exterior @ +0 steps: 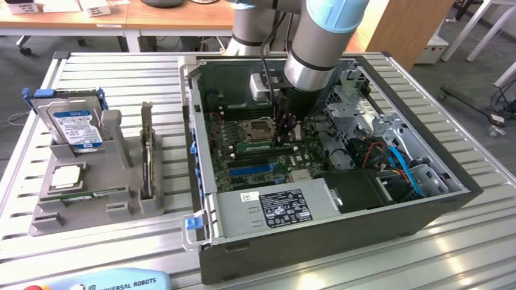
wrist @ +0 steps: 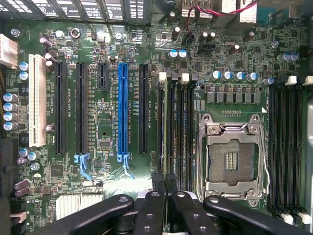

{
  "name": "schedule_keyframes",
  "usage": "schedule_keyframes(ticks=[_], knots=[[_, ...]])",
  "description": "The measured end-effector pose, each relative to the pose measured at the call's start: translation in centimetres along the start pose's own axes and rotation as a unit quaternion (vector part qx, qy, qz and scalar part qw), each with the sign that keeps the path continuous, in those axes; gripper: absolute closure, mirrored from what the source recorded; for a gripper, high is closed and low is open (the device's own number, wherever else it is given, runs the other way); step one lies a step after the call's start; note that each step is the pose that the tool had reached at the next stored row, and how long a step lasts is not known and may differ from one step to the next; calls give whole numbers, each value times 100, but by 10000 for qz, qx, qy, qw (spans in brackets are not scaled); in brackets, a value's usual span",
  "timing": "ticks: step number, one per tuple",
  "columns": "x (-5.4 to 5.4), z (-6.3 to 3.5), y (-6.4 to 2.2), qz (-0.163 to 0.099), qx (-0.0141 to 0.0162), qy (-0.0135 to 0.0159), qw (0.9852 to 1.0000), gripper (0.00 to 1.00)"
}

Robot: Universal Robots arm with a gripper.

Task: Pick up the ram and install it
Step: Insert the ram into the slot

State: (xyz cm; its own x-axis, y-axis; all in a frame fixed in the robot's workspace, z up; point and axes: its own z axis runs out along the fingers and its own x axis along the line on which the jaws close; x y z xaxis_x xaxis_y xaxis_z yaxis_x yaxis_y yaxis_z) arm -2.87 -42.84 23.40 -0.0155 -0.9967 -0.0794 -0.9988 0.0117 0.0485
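1. Setting: a slatted metal table (exterior: pixel 121 78) in a workshop, with wooden desks (exterior: pixel 161 21) at twelve o'clock behind it in the exterior view.
2. An open computer case (exterior: pixel 322 241) lies on the table with its motherboard (wrist: pixel 107 127) exposed. A grey power supply (exterior: pixel 274 211) sits at six o'clock inside the case.
3. At nine o'clock from the case stands a grey holder (exterior: pixel 121 139). It carries an upright hard drive (exterior: pixel 77 124), a square silver chip (exterior: pixel 66 175), a dark expansion card (exterior: pixel 147 151) standing on edge, and a second green stick (exterior: pixel 81 196) lying along its six o'clock edge.
4. The arm (exterior: pixel 318 48) reaches down into the case from twelve o'clock. The gripper (exterior: pixel 284 138) is low over the board, just at three o'clock of the empty processor socket (exterior: pixel 260 128).
5. Task item: the ram (wrist: pixel 166 127) stands edge-on in a memory slot between the socket and the blue slot (wrist: pixel 122 112). In the exterior view it shows as a short green strip (exterior: pixel 246 147) at six o'clock of the socket, with the blue slot further toward six o'clock.
6. Finger state: the fingers (wrist: pixel 156 205) are drawn almost fully together, leaving a hairline gap. Their tips sit at one end of the ram, in line with its edge.
7. Whether the tips pinch the ram's edge or merely rest against it cannot be told.
8. The neighbouring memory slots beside the ram, and the bank on the far side of the socket, are dark and open.
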Motion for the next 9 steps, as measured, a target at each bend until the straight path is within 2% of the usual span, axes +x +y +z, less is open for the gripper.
schedule_keyframes(ticks=[9], knots=[[13,14,0,0,0,0,10000,88]])
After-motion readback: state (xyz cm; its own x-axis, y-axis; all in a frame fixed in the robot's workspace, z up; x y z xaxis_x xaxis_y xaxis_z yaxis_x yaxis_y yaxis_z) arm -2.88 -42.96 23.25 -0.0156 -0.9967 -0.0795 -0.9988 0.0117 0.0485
